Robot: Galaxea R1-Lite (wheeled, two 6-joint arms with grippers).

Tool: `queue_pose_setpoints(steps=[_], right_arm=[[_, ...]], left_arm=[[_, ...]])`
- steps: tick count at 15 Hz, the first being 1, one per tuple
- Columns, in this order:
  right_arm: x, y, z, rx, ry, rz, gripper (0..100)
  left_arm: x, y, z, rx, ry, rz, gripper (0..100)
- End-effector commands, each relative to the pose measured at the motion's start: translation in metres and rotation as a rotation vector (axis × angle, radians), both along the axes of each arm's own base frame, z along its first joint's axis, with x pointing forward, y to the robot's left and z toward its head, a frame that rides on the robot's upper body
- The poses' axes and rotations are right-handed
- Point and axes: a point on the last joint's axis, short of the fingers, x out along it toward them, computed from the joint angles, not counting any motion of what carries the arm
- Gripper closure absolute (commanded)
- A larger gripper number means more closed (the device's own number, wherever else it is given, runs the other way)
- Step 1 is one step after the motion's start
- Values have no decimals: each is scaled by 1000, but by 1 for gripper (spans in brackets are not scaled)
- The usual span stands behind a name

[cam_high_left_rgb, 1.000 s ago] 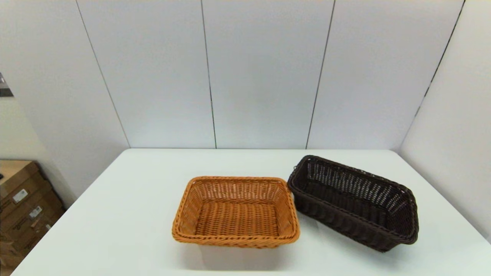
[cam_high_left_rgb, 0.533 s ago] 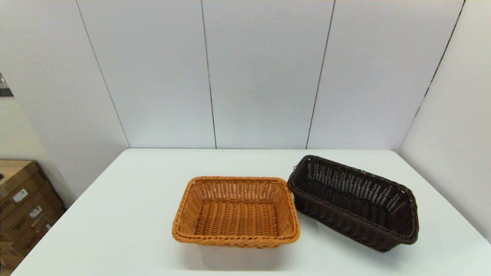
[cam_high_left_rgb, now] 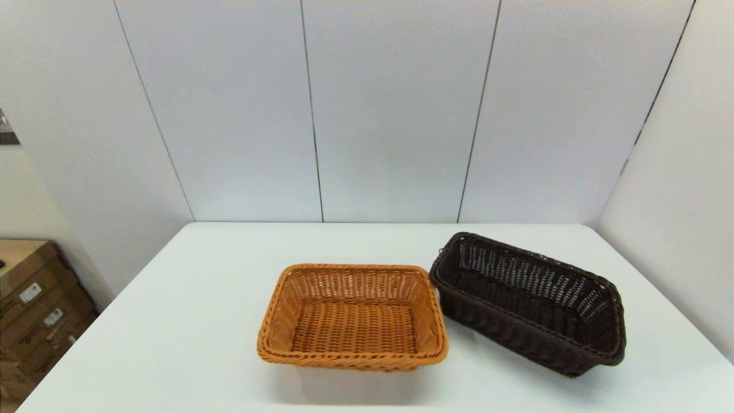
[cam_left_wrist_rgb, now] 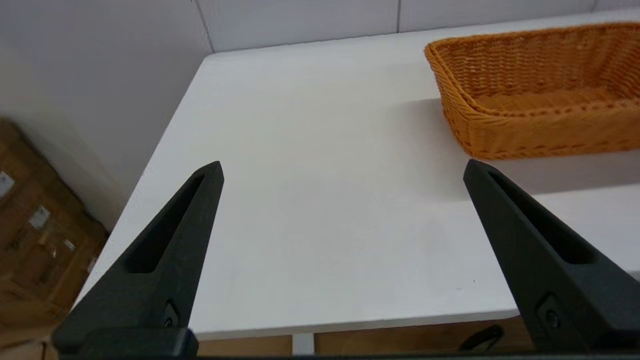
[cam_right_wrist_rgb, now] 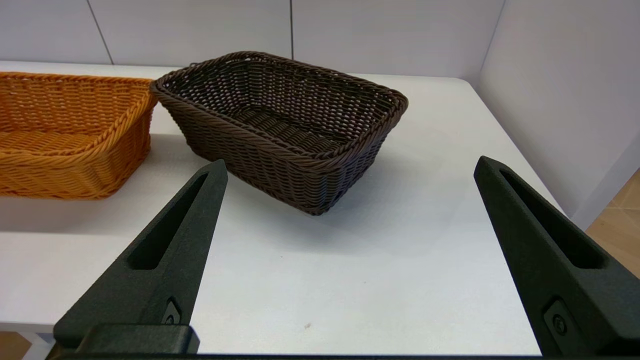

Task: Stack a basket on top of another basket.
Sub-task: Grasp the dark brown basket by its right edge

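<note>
The dark brown basket (cam_high_left_rgb: pixel 530 304) sits on the white table (cam_high_left_rgb: pixel 189 321) at the right, turned at an angle, and also fills the middle of the right wrist view (cam_right_wrist_rgb: pixel 280 125). The orange-tan basket (cam_high_left_rgb: pixel 352 315) stands just left of it, their near corners almost touching, and it shows in the left wrist view (cam_left_wrist_rgb: pixel 540 90). Neither arm shows in the head view. My left gripper (cam_left_wrist_rgb: pixel 342 172) is open near the table's front left edge. My right gripper (cam_right_wrist_rgb: pixel 350 165) is open, short of the dark basket at the front right edge.
White wall panels (cam_high_left_rgb: pixel 390 109) close off the back and right of the table. Cardboard boxes (cam_high_left_rgb: pixel 34 310) stand on the floor beyond the table's left edge. Bare tabletop lies left of the orange-tan basket.
</note>
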Motion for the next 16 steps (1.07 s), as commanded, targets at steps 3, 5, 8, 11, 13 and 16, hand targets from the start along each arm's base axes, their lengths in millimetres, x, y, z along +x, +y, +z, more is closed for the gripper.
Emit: queue_pose_setpoints(steps=[3, 5, 8, 11, 13, 16], right_arm=[[0, 0, 0, 0, 2, 0, 0], [0, 0, 0, 0, 2, 0, 0], [0, 0, 0, 0, 2, 0, 0], [0, 0, 0, 0, 2, 0, 0], [0, 0, 0, 1, 2, -1, 0], [0, 0, 0, 6, 2, -1, 0]], left_arm=[[0, 1, 0, -19, 5, 23, 0], [0, 1, 0, -19, 5, 23, 0], [0, 1, 0, -19, 3, 23, 0], [0, 0, 0, -19, 3, 24, 0], [0, 1, 0, -19, 5, 23, 0], [0, 1, 0, -19, 5, 23, 0]])
